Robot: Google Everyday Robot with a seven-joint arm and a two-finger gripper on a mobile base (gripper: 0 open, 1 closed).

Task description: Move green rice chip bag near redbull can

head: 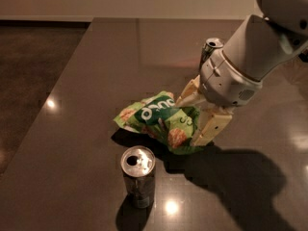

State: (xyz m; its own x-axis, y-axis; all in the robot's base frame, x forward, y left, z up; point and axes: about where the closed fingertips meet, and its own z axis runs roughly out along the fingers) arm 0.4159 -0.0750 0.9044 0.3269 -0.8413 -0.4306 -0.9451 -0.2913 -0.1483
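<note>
Camera view: gripper (189, 121) around green bag (155, 112)

A second can (211, 47) stands on the dark glossy table (96, 81) toward its far edge, just beyond the gripper (200, 112) at the table's middle; brown floor (33, 71) lies left.

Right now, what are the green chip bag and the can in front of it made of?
The green rice chip bag looks like thin, glossy plastic film: it is crumpled and creased, and it catches the light. The gripper holds its right end. The redbull can looks like metal, probably aluminium: its silver top shines and mirrors the lamps, and its dark side looks painted.
</note>
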